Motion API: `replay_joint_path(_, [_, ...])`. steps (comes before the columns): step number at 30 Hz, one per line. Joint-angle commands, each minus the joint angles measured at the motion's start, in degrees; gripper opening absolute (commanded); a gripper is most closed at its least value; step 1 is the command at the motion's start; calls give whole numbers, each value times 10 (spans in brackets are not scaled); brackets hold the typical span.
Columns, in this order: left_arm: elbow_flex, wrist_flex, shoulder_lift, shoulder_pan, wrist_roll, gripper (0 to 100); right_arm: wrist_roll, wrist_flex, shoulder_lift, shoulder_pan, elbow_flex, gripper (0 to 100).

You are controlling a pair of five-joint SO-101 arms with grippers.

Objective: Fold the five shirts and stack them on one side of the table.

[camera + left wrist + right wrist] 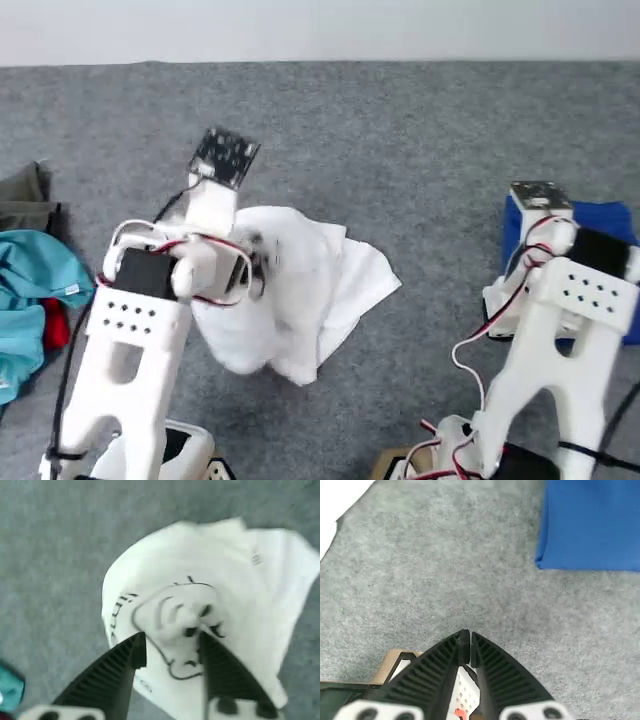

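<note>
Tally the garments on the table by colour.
white shirt: 1
blue shirt: 1
teal shirt: 1
red garment, mostly hidden under the teal one: 1
olive garment: 1
Total: 5

No word or number can be read. The crumpled white cloth shirt (200, 565) carries a black line drawing (180, 620) with a short row of black letters (120, 611) beside it — too blurred. The small white tag (70, 291) on the teal shirt (35, 265) — too small.

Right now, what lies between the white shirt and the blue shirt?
Nothing: bare grey table separates the white shirt from the blue shirt, per the high view.
</note>
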Motion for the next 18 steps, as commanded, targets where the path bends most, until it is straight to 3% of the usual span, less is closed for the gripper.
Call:
replay_joint_path(1, [10,-13,1,-86,-32,228,-2,23,-22,-65,-7,15])
replay_joint_path(10, [8,-13,-3,-340,-113,228,-4,-21,-16,-284,-7,28])
replay_joint_path(15, [12,10,-2,-457,-114,231,-4,-85,-16,-335,-7,155])
replay_joint_path(18, [12,31,-2,-493,-119,231,-4,-121,10,-355,-8,162])
